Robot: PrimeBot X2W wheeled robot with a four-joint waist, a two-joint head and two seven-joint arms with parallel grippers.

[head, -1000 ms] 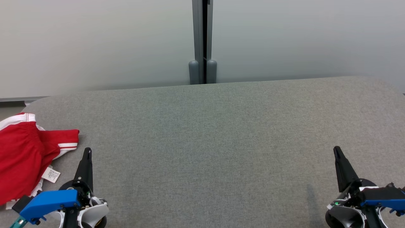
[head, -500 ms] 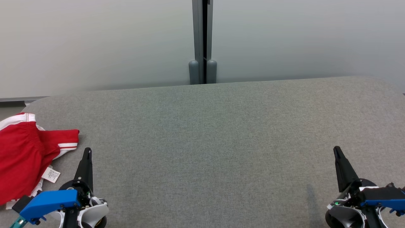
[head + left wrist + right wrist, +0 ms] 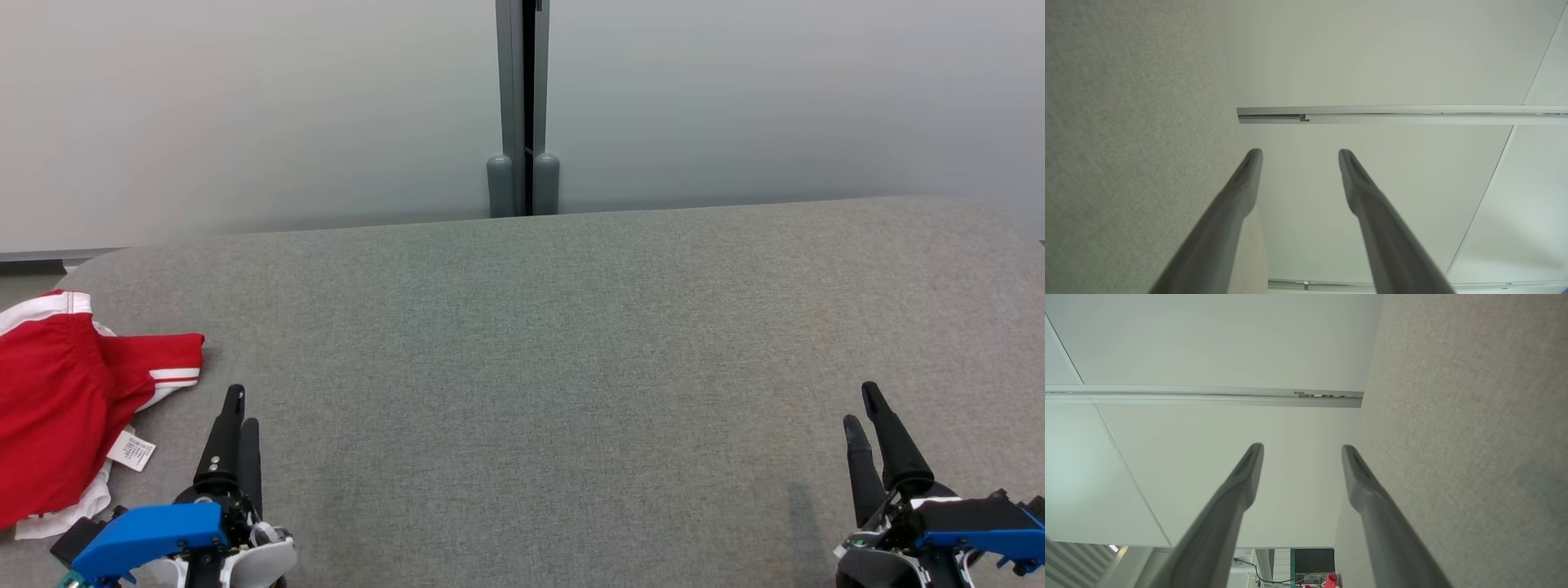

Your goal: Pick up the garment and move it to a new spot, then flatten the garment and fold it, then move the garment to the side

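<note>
**A:** So, nearest first: how do the claws stand?

**B:** At the lower left, the left gripper (image 3: pixel 242 408), with its blue housing, has its two long dark fingers (image 3: pixel 1237 196) parted and nothing between them. At the lower right, the right gripper (image 3: pixel 859 404) is the same: released and empty. Both wrist views show a plain gap between the fingers.

**A:** What lies under them?

**B:** The wide grey fabric-covered table (image 3: pixel 571 367). Both grippers point away from the robot along it. They do not touch the cloth.

**A:** And the garment?

**B:** The crumpled red cloth garment with white stripes (image 3: pixel 57 400) lies at the table's left end, just beside the left gripper on its outer side and apart from its fingers. Part of it runs off the left edge of the head view. A small white printed label (image 3: pixel 131 451) sticks out from its near side, towards that gripper.

**A:** How does it stand to the right gripper?

**B:** Well apart, with the whole width of the table between them.

**A:** And beyond the table?

**B:** Pale wall panels (image 3: pixel 245 122), with a grey upright post (image 3: pixel 522 98) between them behind the far edge. The post has two rounded grey caps (image 3: pixel 522 184) at its foot.
</note>
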